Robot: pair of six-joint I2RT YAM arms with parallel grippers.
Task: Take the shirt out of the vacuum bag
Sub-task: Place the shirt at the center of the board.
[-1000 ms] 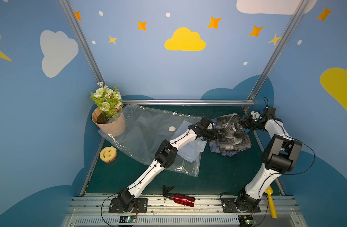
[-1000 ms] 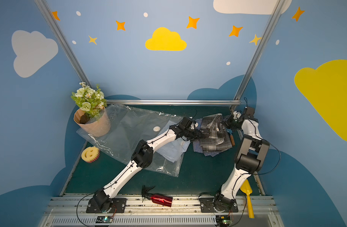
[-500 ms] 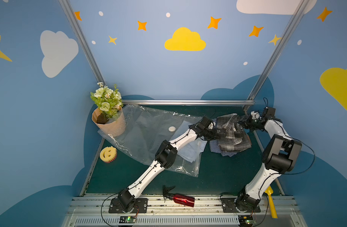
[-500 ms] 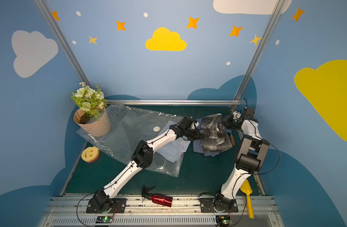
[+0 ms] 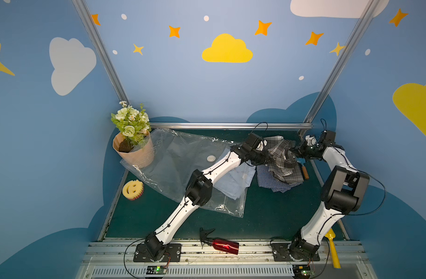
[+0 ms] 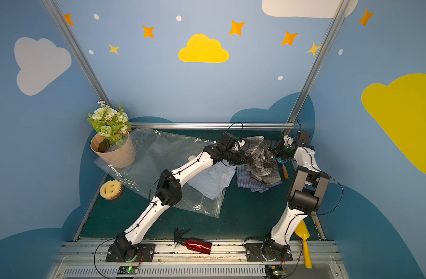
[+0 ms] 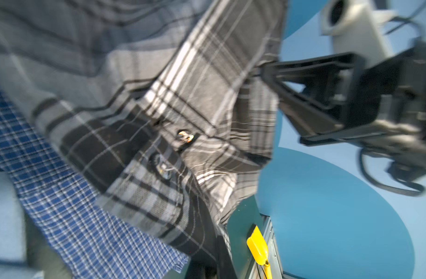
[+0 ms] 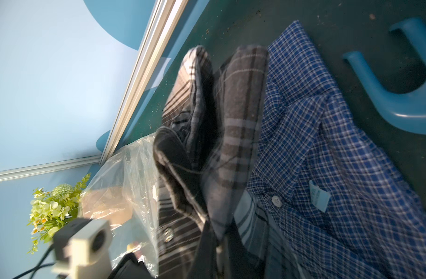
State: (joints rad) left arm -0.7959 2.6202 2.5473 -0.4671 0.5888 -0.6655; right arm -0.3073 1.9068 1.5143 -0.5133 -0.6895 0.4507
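Evidently out of the vacuum bag (image 5: 178,157) at the far-left of the table (image 5: 267,217), the grey plaid shirt (image 5: 283,161) hangs near the far-right corner, pinched by left end effector (image 5: 267,159) and right end effector (image 7: 263,71) alike, so opposed pulling may slip one grip and drop it.

Grey plaid shirt (image 8: 231,116) is hanging all bunched up, w/ the right gripper (image 8: 214,241) pinching it. Blue check shirt (image 8: 327,169) is lying on the green table (image 8: 255,24) right beside it. Vacuum bag (image 8: 125,183) + flowers (image 8: 52,207) are sitting in the bg.

No legible text; shirt tag (image 8: 319,198) too blurred.
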